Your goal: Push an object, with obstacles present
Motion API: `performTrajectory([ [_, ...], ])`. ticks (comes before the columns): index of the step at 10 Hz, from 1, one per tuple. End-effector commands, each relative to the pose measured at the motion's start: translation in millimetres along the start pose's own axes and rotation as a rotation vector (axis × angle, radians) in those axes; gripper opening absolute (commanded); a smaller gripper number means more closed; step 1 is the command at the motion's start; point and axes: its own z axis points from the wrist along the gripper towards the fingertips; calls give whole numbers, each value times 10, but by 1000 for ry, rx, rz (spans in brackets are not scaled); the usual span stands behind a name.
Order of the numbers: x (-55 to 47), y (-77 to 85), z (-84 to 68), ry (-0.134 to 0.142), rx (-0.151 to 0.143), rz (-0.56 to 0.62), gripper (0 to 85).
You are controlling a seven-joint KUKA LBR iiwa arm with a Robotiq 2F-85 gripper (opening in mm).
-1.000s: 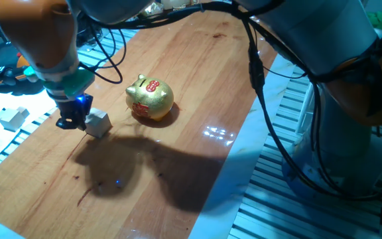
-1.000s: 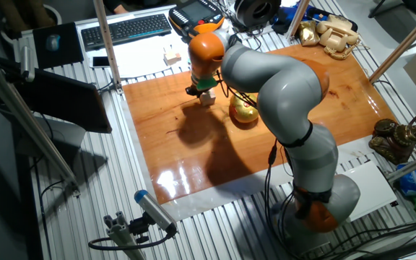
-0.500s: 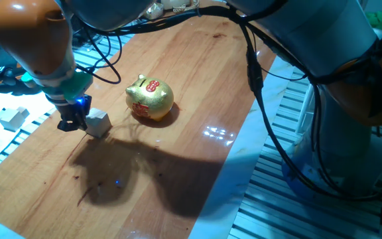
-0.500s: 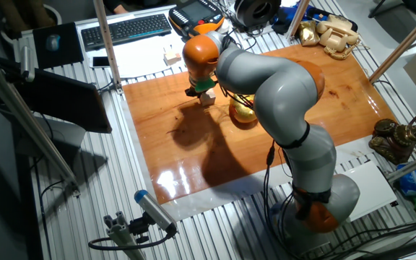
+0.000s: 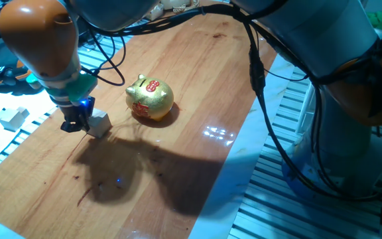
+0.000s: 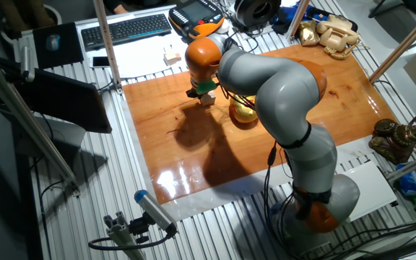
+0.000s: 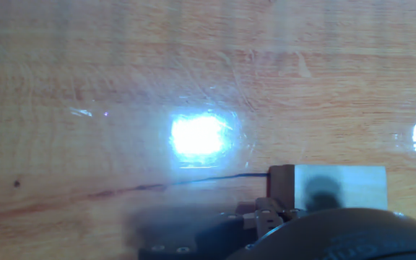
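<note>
The small pale beige cube (image 5: 99, 123) sits on the wooden table (image 5: 197, 73), left of the golden piggy bank (image 5: 150, 98) with red markings. My gripper (image 5: 75, 125) is just above the table with its dark fingers together, touching the cube's left side. In the other fixed view the gripper (image 6: 196, 93) stands beside the cube (image 6: 207, 99), and the pig (image 6: 243, 113) is partly hidden behind the arm. In the hand view the cube (image 7: 338, 188) lies at lower right, right against the gripper (image 7: 266, 215).
A whiter block (image 5: 10, 117) lies off the board on the left. A bright glare spot (image 7: 201, 136) lies on the wood ahead of the hand. A keyboard (image 6: 125, 29) and golden ornaments (image 6: 331, 32) lie beyond the table edges.
My gripper has shifted a little to the right, still closed against the cube's left side. The cube has not moved. The pig has not moved.
</note>
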Motion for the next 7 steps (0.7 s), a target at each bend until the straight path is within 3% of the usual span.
performTrajectory([
  [1, 0, -3, 2, -1, 0, -2, 0],
  [7, -12, -35, 27, -6, 12, -7, 0],
])
